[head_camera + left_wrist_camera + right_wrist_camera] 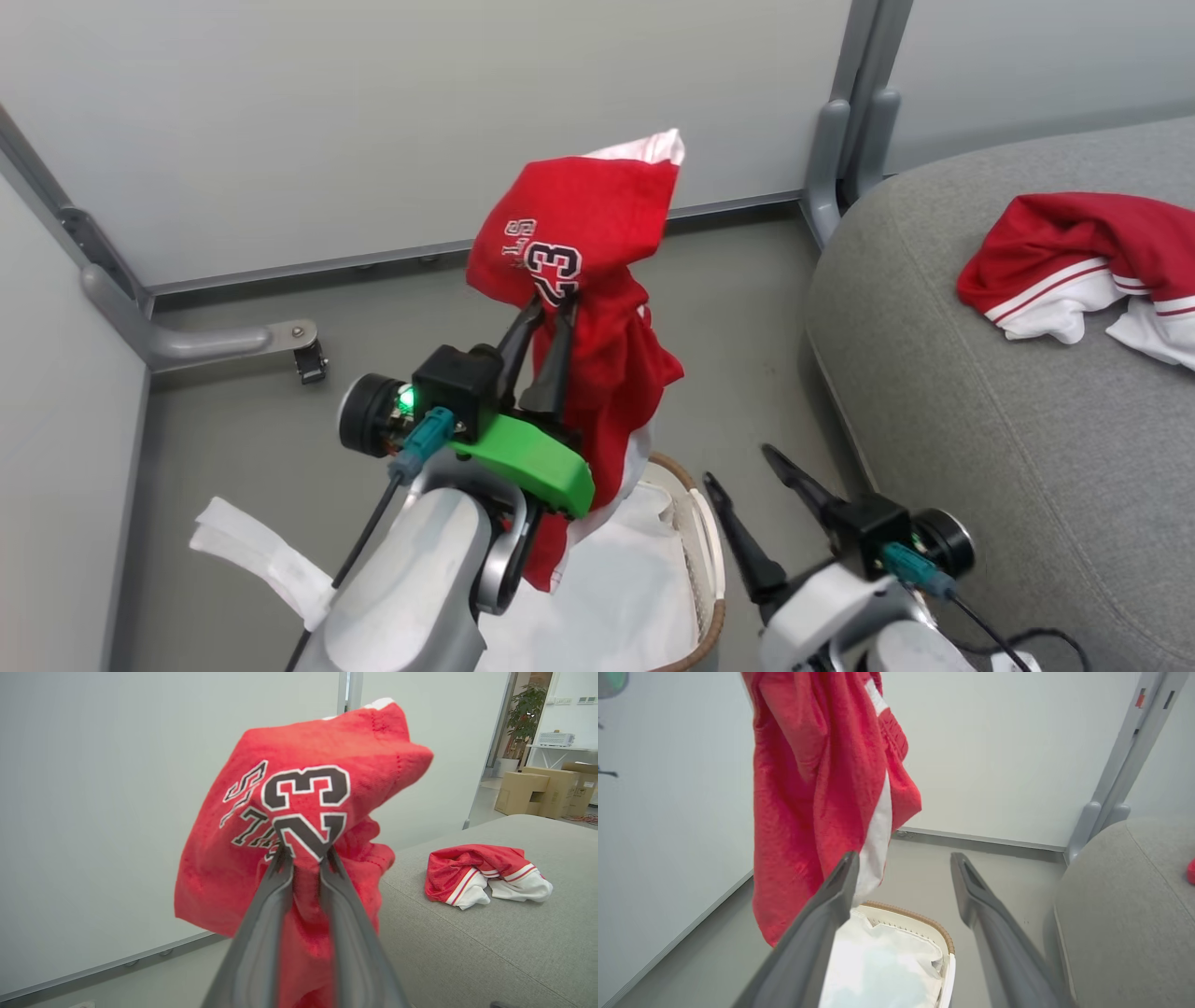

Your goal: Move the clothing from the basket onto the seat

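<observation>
1. red jersey [597,243], printed "23" in dark figures edged white, hangs in the air above the basket [920,915], bunched and folded over itself.
2. left gripper [554,306] is clamped on the jersey. both fingers are pressed together on a fold of cloth just under the number and point up and away from the basket.
3. the jersey's lower end, with a white band, trails down toward the basket's mouth. whether it touches the liner [616,579] cannot be told.
4. the basket stands on the grey floor [243,429]. its brown woven rim and crumpled white liner are visible.
5. right gripper [739,465] sits low, just to the right of the basket. its fingers are spread apart with nothing between them.
6. seat [980,448], grey fabric with a seam line, stands to the right of the basket. its rounded corner is near the basket, and contact between the two cannot be confirmed.
7. other garment [1074,261], red with white trim and stripes, lies crumpled on the seat top, well apart from the basket on its right side.
8. pale wall panels [373,112] stand beyond the basket. a grey post [845,121] rises beyond the basket to its right, by the seat corner.
</observation>
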Controlling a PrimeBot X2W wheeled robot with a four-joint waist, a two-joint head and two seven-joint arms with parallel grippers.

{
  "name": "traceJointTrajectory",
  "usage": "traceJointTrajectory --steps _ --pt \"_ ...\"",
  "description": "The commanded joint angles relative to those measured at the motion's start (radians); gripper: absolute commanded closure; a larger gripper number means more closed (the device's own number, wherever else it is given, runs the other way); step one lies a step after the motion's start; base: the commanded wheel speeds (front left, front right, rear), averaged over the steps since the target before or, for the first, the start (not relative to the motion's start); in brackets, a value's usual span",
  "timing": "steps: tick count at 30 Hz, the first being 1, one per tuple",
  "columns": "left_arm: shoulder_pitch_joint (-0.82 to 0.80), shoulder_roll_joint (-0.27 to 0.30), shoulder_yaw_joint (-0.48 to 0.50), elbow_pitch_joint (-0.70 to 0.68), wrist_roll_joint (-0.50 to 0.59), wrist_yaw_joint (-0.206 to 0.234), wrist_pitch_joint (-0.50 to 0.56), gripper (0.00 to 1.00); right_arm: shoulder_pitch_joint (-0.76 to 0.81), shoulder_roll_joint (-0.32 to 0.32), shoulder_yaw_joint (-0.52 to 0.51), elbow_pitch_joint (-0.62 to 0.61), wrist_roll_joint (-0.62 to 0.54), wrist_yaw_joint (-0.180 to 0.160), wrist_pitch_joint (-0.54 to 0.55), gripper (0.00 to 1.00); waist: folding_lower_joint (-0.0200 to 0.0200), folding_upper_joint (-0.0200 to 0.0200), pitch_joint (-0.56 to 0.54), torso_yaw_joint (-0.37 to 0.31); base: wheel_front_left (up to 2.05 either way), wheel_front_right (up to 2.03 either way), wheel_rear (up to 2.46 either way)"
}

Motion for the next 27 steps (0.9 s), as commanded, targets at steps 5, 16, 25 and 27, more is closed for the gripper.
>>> traceJointTrajectory --steps 5,16,25,27 --pt "0.021 0.002 -0.044 -0.029 -0.02 0.005 0.016 1.0 -0.112 -0.004 0.107 0.002 0.023 -0.001 -0.002 0.0 0.0001 0.0 0.008 0.031 0.0 0.0 0.0" --pt "-0.013 0.003 -0.165 -0.055 -0.088 0.025 0.02 1.0 -0.303 -0.003 0.216 0.133 0.058 -0.001 -0.002 0.0 0.0001 0.0 0.028 0.108 0.0 0.0 0.0" --pt "-0.028 0.003 -0.21 -0.022 -0.132 0.048 0.005 1.0 -0.328 -0.004 0.205 0.169 0.113 -0.001 -0.002 1.0 0.0001 0.0 0.043 0.133 0.0 0.0 0.0" --pt "-0.034 0.005 -0.211 -0.009 -0.116 0.055 0.002 1.0 -0.32 -0.004 0.192 0.172 0.117 -0.001 -0.002 1.0 0.0001 0.0 0.046 0.122 0.0 0.0 0.0"
